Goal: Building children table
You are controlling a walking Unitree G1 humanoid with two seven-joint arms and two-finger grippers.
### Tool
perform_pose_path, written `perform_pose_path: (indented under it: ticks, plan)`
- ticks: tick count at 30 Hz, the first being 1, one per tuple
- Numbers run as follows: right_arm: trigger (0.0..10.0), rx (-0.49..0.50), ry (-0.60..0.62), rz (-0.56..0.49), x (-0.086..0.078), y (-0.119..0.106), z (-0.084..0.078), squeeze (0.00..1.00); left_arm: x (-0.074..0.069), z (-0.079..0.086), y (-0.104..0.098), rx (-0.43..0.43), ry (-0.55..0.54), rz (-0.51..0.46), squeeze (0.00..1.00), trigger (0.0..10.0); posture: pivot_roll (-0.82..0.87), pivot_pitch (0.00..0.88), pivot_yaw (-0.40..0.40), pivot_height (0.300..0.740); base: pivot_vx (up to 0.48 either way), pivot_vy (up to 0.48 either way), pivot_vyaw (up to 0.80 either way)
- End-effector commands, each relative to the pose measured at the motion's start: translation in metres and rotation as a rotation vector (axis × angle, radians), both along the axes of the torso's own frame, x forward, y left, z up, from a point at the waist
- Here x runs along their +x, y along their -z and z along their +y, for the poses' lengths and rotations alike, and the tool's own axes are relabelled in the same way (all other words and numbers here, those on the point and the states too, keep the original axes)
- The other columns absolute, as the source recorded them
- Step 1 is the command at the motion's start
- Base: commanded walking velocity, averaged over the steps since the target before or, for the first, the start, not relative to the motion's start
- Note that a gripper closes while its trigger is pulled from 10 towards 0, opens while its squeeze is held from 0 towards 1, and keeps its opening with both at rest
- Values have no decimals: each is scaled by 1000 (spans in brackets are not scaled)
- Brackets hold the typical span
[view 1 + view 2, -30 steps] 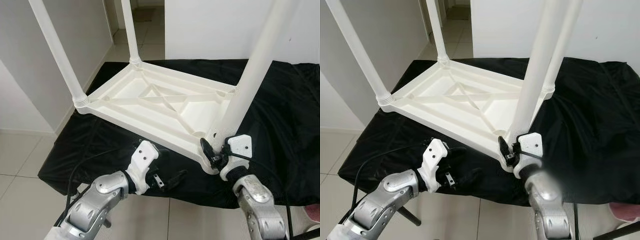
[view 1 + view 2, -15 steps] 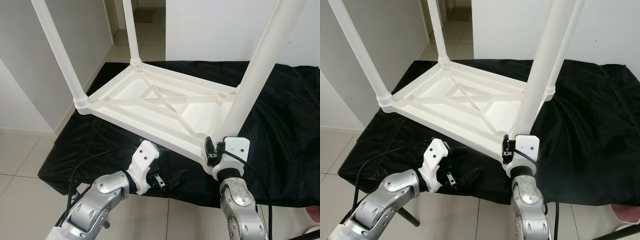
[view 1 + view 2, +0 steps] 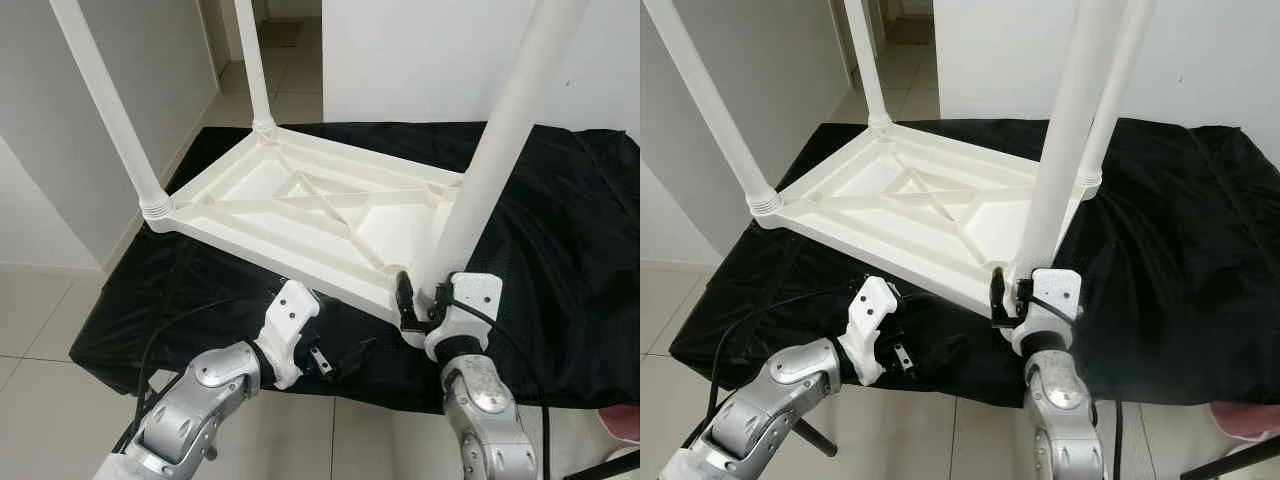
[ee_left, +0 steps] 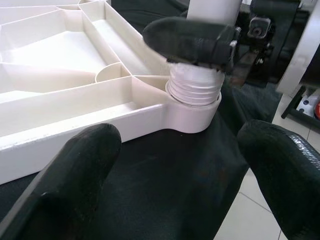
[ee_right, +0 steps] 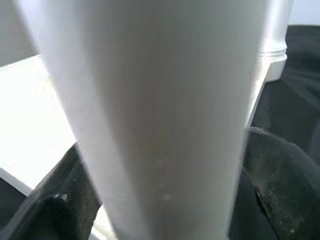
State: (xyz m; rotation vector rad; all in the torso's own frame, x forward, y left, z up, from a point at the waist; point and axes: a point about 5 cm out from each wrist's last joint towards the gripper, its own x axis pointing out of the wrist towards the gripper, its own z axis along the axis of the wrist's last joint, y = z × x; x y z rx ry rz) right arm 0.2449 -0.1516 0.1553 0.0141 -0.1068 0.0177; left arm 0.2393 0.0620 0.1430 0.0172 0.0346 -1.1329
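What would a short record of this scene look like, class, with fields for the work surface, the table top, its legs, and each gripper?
Surface: black cloth
Table top: white table top lying upside down, ribbed underside up
Legs: four white legs standing upward; near right leg in its corner socket
Right gripper: right gripper open around the near right leg at its base
Left gripper: left gripper open over the cloth, beside the table's near edge

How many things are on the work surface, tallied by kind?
White table legs, standing upright in the corners: 4
Upturned white tabletop: 1
Black cloth: 1
Total: 6
The right gripper stands open around the nearest leg; the left gripper hangs open.
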Motion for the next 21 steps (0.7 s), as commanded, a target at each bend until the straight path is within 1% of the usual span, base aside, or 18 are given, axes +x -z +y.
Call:
perform_pose_path:
  ticks: [1,2,3,4,6,8,11,13,14,15,18,20,21]
  plan:
    - [10000,6,-37,-26,-1,-5,-2,1000,2,5,2,18,1,7,0,10000,-112,33,73,740,0,0,0]
    - [10000,-4,-68,-26,-1,-5,-4,596,2,5,2,18,0,7,0,10000,-113,33,76,740,0,0,0]
    - [10000,-10,-89,-25,-1,-5,-5,596,2,5,2,18,0,7,0,10000,-113,33,76,740,0,0,0]
    - [10000,-22,-110,-27,-1,-5,-6,0,2,5,2,19,0,6,0,10000,-113,33,76,740,0,0,0]
    - [10000,-30,-122,-29,-1,-6,-6,0,2,5,2,19,0,6,0,10000,-114,33,81,740,0,0,0]
    - [10000,-53,-204,-27,0,-6,-9,0,3,5,2,23,3,5,0,10000,-117,33,86,740,0,0,0]
    - [10000,-59,-239,-26,1,-6,-11,0,3,5,2,24,5,5,0,10000,-117,33,86,740,0,0,0]
    - [10000,-110,-316,-34,4,-7,-16,0,4,5,2,26,8,4,0,10000,-119,31,92,740,0,0,0]
    - [10000,-110,-316,-34,4,-7,-16,0,4,5,2,26,8,4,0,10000,-119,31,92,740,0,0,0]
    - [10000,-127,-342,-35,5,-8,-18,0,4,5,1,26,9,3,0,10000,-119,31,92,740,0,0,0]
    - [10000,-182,-464,-7,12,-5,-23,0,4,4,1,27,13,2,0,10000,-123,31,97,740,0,0,0]
    - [10000,-182,-464,-7,12,-5,-23,0,4,4,1,27,13,2,0,10000,-123,31,97,740,0,0,0]
    - [10000,-193,-488,3,13,-4,-24,0,4,4,1,26,13,2,0,10000,-123,31,97,740,0,0,0]
